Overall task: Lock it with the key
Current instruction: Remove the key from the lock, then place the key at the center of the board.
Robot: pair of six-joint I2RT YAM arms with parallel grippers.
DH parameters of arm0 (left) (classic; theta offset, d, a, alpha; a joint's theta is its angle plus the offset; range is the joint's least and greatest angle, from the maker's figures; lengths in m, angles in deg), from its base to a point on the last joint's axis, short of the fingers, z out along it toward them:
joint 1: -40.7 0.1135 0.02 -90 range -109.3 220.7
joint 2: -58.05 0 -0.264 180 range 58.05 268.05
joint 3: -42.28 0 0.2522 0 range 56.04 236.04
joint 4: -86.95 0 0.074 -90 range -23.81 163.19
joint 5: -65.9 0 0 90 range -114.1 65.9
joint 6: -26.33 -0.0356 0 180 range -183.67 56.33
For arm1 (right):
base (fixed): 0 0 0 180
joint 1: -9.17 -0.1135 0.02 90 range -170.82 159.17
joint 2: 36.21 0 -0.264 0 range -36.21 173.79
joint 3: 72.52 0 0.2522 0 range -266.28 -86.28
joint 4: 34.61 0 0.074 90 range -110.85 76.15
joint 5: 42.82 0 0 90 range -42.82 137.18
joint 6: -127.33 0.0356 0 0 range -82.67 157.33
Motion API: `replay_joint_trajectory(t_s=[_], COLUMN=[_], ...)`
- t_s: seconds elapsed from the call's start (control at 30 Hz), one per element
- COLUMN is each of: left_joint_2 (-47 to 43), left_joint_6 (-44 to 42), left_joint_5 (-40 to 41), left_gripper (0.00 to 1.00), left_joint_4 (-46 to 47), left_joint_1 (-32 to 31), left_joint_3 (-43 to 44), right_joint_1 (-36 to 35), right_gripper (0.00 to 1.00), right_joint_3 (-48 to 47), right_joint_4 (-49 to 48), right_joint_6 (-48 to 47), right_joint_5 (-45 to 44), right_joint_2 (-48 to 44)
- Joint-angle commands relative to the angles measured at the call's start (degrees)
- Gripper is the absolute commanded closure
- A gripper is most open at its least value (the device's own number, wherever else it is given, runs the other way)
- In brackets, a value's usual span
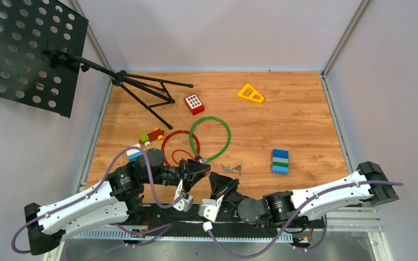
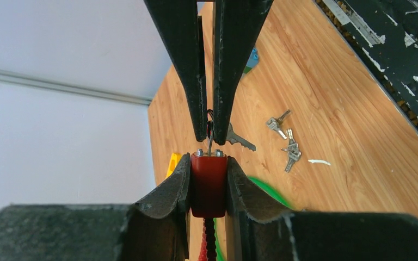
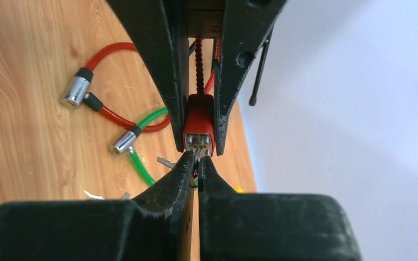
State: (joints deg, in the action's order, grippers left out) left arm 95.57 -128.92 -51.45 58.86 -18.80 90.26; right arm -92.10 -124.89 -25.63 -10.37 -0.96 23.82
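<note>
Glossy red plastic lock body (image 2: pixel 208 187), shiny metal keys (image 2: pixel 288 149) (silver-toned), smooth wood-grain table (image 2: pixel 337 98)

walls (image 1: pixel 223 32): pale grey | tabletop (image 1: pixel 305 125): wood-grain (warm orange-brown) | edge rails (image 1: pixel 334 111): metal

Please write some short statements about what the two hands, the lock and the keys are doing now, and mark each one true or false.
1. The left hand is shut on the red lock body. True.
2. The right hand is open and empty. False: it pinches a key at the lock's end.
3. Spare keys lie on the table. True.
4. The green cable hangs from the right hand. False: it lies on the table.
</note>
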Motion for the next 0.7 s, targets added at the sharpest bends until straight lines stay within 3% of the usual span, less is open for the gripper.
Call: replay_joint_trajectory(t_s=[0.0, 0.13, 0.27, 0.43, 0.53, 0.67], left_joint_2=[-1.56, -1.56, -1.51, -1.45, -1.21, -1.35], left_joint_6=[0.21, 0.15, 0.12, 0.21, 0.16, 0.28], left_joint_5=[1.1, 1.31, 1.42, 1.42, 1.26, 1.45], left_gripper=[1.0, 1.0, 1.0, 1.0, 1.0, 1.0], left_joint_4=[-0.77, -0.81, -0.86, -0.85, -0.92, -0.87], left_joint_1=[0.68, 0.63, 0.69, 0.64, 0.62, 0.62], left_joint_3=[0.77, 0.77, 0.72, 0.8, 0.91, 0.89], right_joint_1=[-0.55, -1.05, 1.39, 4.92, 5.65, 5.65], right_gripper=[1.0, 1.0, 1.0, 1.0, 1.0, 1.0], right_joint_3=[1.95, 0.05, -5.67, -3.08, -2.36, -4.51], right_joint_4=[0.6, 4.02, 15.31, 12.32, 10.59, 15.42], right_joint_6=[-10.11, -2.09, 29.21, 55.82, 59.24, 52.43], right_joint_5=[-13.58, -12.01, -1.53, 8.83, 12.42, 8.87], right_joint_2=[-1.88, -3.48, -7.77, -13.22, -13.27, -12.0])
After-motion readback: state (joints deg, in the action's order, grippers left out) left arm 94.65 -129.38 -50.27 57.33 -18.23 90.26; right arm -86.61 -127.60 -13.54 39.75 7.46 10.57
